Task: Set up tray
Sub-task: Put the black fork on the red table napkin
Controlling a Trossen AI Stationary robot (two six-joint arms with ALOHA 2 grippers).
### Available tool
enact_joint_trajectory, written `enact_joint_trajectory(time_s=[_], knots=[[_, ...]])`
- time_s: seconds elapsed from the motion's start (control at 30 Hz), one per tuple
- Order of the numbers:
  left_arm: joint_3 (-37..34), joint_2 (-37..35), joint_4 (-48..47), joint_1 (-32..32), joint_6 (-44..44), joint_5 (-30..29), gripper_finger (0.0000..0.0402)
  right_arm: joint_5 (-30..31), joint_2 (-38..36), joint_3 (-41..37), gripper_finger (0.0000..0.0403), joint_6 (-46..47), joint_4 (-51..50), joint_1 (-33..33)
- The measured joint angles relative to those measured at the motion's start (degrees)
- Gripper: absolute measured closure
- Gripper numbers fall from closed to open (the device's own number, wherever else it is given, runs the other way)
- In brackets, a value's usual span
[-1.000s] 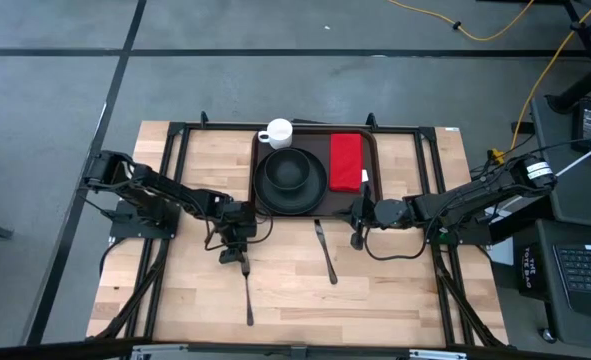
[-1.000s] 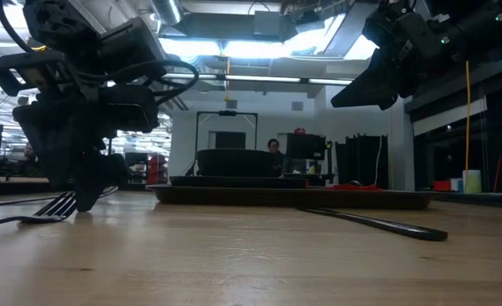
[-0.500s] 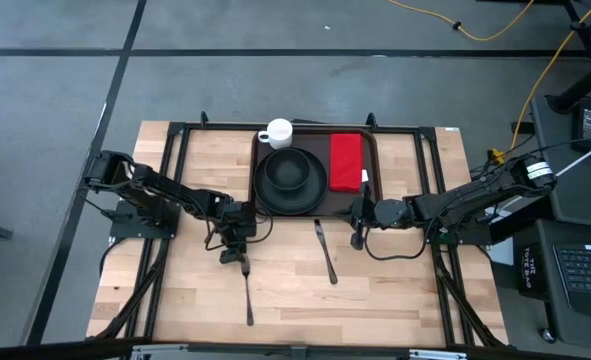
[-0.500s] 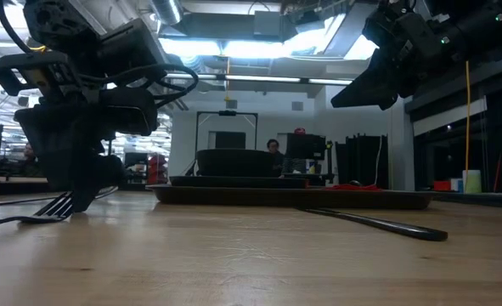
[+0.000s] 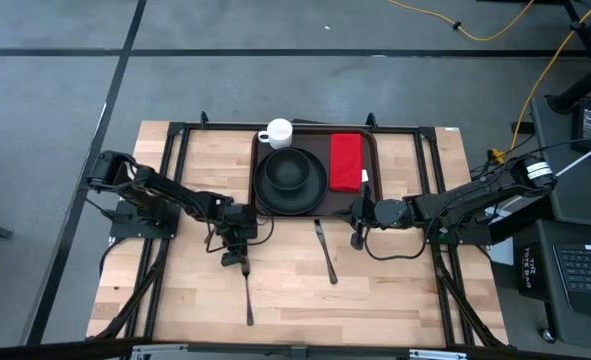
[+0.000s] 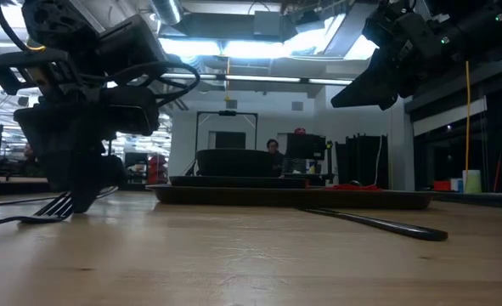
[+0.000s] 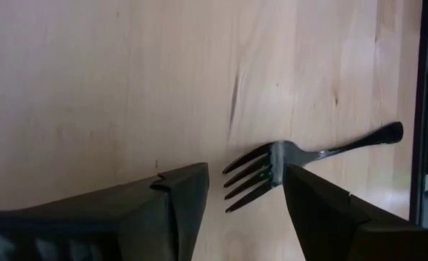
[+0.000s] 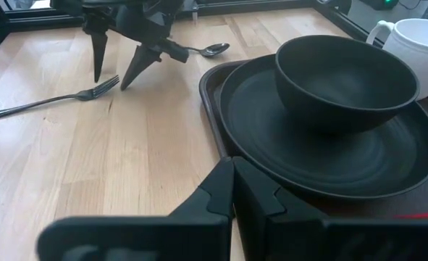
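The dark brown tray lies at the table's far middle. It carries a black plate with a black bowl, a red napkin and a white mug. A fork lies on the wood in front of the tray's left part, its tines pointing to the far edge. My left gripper slants down over it, open, one finger on each side of the tines. My right gripper hangs shut above the table by the tray's near right corner. My left gripper stands astride the fork's tine end, slanting down from the left. One finger lies right against the fork's neck; whether it touches, I cannot tell. The fork lies flat on the table.
A knife lies on the wood in front of the tray, between the two grippers. A spoon lies behind the left gripper near the tray's near left corner. Bare wood stretches toward the near edge. A black frame runs along the table's sides.
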Motion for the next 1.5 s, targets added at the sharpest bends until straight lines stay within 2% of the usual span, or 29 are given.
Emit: enact_joint_trajectory(time_s=[0.7,1.17,1.5], knots=[[0.07,0.41,-0.39,-0.28,-0.66,0.69,0.0234,0.02,0.0,0.0,0.0389,0.17,-0.03,-0.02],[-0.11,0.56,-0.85,-0.3,2.95,-0.53,0.0332,0.02,0.0,0.0,0.0389,0.17,-0.03,0.0],[-0.2,0.58,-0.73,-0.15,3.34,2.15,0.0385,0.02,0.0,0.0,0.0389,0.11,-0.03,-0.01]])
